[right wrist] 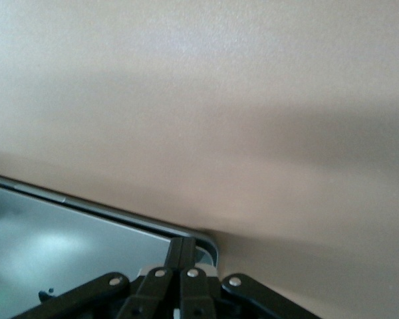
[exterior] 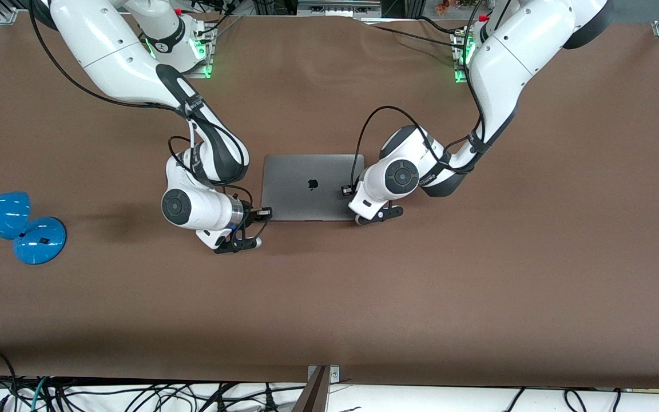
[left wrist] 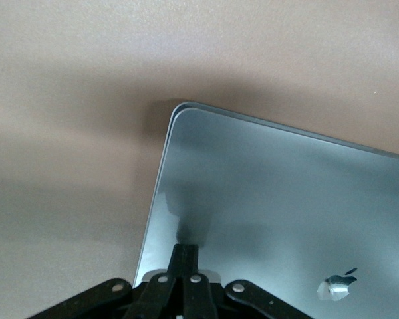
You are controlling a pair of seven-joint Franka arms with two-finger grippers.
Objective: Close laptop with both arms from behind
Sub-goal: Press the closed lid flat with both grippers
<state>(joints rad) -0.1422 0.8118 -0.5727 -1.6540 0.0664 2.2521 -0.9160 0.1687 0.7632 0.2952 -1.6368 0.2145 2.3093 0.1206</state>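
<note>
Laptop [exterior: 312, 186]: lies flat mid-table [exterior: 478, 274], lid down, between the two grippers.
Left gripper [left wrist: 185, 256]: fingers pressed together, tips resting on the lid near one corner nearest the front camera.
Right gripper [right wrist: 181, 251]: fingers likewise together, tips on the lid's other near corner.
Handling: judged stiff, fairly heavy, smooth and slippery metal; screen fragile; best pressed flat on the lid near its corners, not pinched.
Orientation: long axis runs from one arm's end of the table to the other; logo faces up.
Bystander: blue lamp [exterior: 12, 226], well apart.
</note>
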